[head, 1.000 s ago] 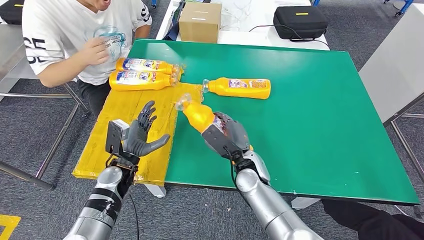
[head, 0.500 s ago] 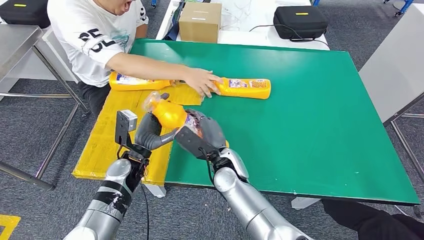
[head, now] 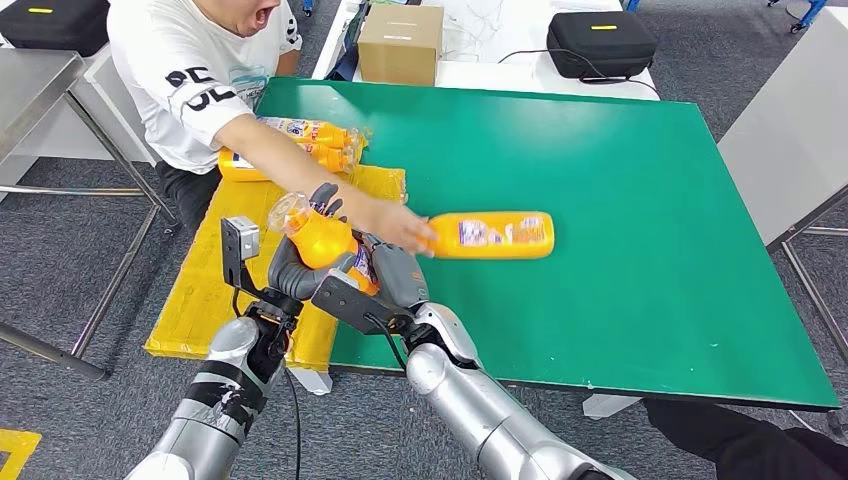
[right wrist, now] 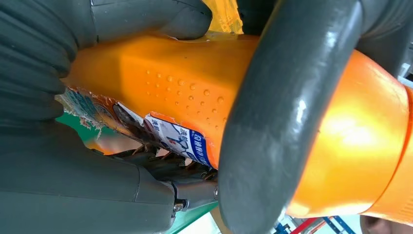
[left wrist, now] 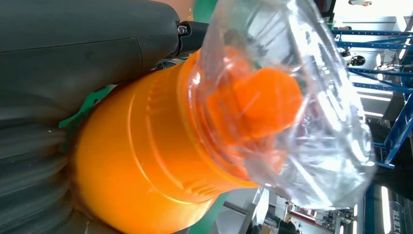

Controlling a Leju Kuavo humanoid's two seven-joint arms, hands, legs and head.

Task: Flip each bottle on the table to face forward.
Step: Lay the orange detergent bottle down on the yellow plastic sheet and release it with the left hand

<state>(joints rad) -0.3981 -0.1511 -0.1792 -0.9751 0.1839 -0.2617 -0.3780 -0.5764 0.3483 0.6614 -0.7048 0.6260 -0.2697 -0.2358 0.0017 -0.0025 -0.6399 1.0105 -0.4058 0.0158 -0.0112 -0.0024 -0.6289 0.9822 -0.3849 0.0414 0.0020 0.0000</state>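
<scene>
Fingers [right wrist: 272, 122] of both hands wrap the raised orange bottle [head: 325, 238], clamped between them.

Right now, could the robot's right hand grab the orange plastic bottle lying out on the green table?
Probably not yet. The right hand already grips another orange bottle together with the left hand, and a person's hand is holding the orange plastic bottle on the green table.

Glossy orange plastic bottle [head: 330, 238], clear crinkled film [left wrist: 311, 112] over its cap.
</scene>
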